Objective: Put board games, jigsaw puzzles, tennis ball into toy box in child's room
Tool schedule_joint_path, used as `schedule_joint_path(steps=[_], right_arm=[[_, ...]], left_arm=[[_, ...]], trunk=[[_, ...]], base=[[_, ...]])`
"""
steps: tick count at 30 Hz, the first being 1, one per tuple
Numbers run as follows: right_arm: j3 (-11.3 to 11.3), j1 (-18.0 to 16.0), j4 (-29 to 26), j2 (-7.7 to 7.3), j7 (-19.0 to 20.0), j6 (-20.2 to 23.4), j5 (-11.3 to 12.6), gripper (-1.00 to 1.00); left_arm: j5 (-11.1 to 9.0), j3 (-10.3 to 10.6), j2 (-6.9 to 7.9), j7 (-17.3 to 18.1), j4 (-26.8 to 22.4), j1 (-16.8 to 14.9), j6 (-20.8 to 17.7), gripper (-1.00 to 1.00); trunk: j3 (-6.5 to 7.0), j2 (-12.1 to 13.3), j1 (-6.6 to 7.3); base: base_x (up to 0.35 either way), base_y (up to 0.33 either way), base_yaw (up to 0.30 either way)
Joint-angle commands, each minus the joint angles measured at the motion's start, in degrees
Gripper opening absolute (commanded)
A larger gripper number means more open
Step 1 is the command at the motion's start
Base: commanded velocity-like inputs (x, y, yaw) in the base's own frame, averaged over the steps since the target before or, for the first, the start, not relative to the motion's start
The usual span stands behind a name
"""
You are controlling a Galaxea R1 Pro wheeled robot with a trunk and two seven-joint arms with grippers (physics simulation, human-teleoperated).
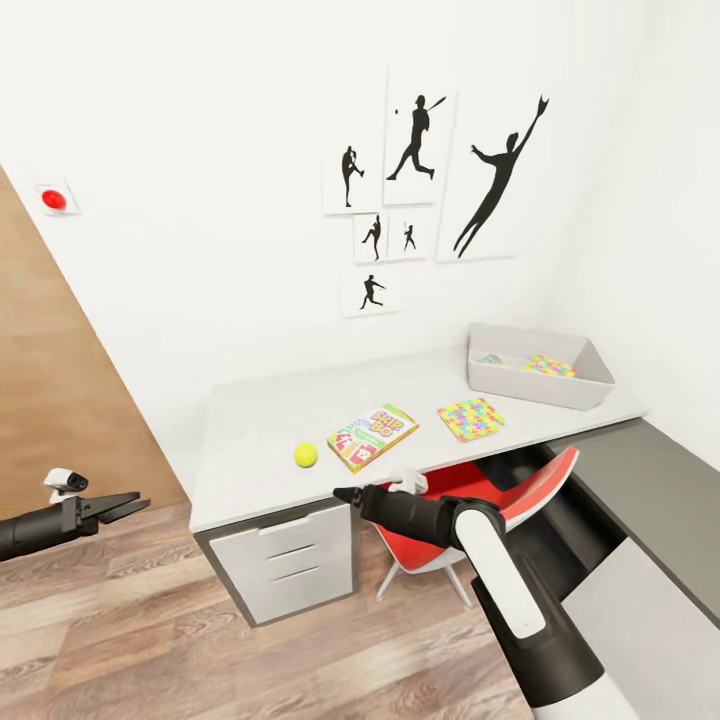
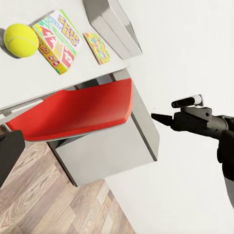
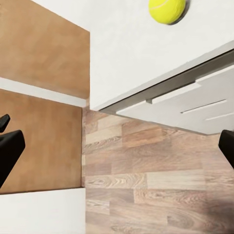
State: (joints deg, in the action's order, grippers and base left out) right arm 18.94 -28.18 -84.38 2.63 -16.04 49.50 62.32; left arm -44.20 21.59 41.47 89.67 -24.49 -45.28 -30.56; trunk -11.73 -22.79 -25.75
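On the table point(image 1: 250, 420) lie the tennis ball point(image 1: 305, 455), an orange-green Skip-Bo board game point(image 1: 372, 436) and a jigsaw puzzle point(image 1: 471, 419) in a row. The toy box point(image 1: 580, 392) stands at the table's far right end with another jigsaw puzzle point(image 1: 549, 366) inside it. My right gripper point(image 1: 343, 494) hovers just off the table's front edge, below the board game, open and empty; in its wrist view the tennis ball point(image 3: 167, 9) is ahead. My left gripper point(image 1: 135, 503) hangs open over the floor, far left of the table. The bed is out of view.
A red chair point(image 1: 500, 505) is tucked under the table beside a white drawer unit point(image 1: 285, 560). A lower dark grey cabinet point(image 1: 650, 490) joins the table at the right corner. A wooden door point(image 1: 50, 400) is at the left, and wood-plank floor point(image 1: 200, 640) lies in front.
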Motion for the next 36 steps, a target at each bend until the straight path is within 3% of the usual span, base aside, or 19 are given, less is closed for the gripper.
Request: schedule_joint_path(steps=[1,14,36], right_arm=[[0.0,-0.1,-0.1,0.01,-0.6,0.1,0.6,1.0],[-0.4,0.0,-0.3,-0.29,-0.6,0.2,0.8,1.0],[-0.5,0.0,-0.4,-0.27,-0.6,0.2,0.8,1.0]], left_arm=[[-0.4,0.4,0.05,0.2,0.0,-0.1,-0.6,1.0],[-0.4,0.5,0.1,0.2,0.0,-0.1,-0.6,1.0],[-0.4,0.5,0.1,0.2,0.0,-0.1,-0.6,1.0]], trunk=[[-0.12,-0.1,-0.04],[-0.04,-0.1,-0.04],[1.36,-0.1,-0.04]], base=[[0.0,0.056,0.0],[0.0,0.044,-0.014],[0.008,0.052,-0.184]])
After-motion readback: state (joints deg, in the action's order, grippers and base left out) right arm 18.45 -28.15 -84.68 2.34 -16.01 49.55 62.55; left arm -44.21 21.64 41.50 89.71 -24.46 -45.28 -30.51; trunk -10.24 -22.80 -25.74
